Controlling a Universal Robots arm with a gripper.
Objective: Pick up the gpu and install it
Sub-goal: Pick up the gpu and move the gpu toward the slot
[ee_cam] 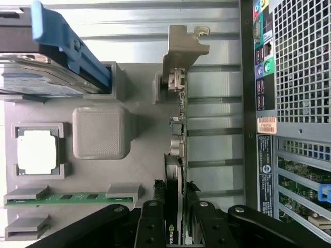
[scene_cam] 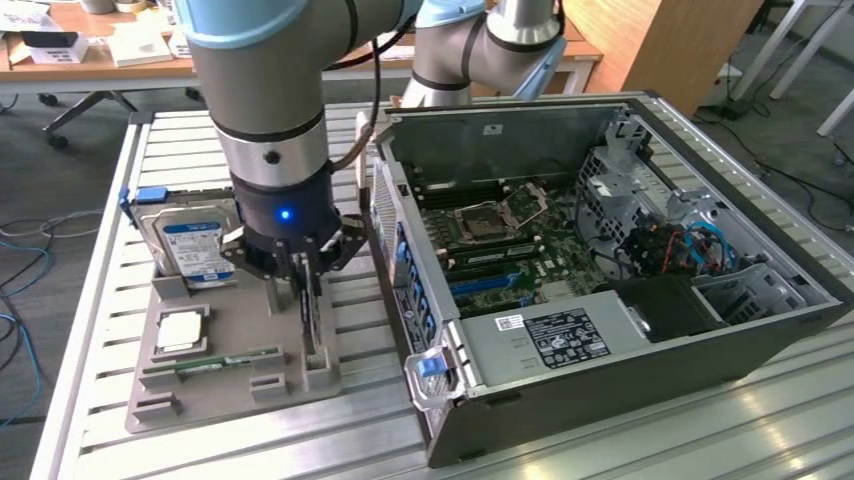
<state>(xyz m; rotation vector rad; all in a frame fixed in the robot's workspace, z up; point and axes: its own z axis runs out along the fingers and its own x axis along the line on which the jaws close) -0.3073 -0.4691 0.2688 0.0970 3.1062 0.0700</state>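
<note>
The gpu [ee_cam: 178, 129] stands on its edge in a slot of the grey holder tray [ee_cam: 139, 155], its silver end bracket [ee_cam: 182, 51] at the far end. In the exterior view the gpu [scene_cam: 310, 320] is a thin dark card beside the open computer case [scene_cam: 601, 330]. My gripper [ee_cam: 176, 227] reaches straight down over it, one black finger on each face of the card, and the pads look pressed against it. The gripper [scene_cam: 302, 275] hangs low over the tray [scene_cam: 214, 405], and the card still sits in its slot.
On the same tray are a silver hard drive [scene_cam: 191, 245] with a blue-white label, a square processor chip [scene_cam: 180, 330] and a green memory stick [scene_cam: 214, 362]. The case lies open, showing its motherboard [scene_cam: 507, 240], on the exterior view's right. Desks stand behind.
</note>
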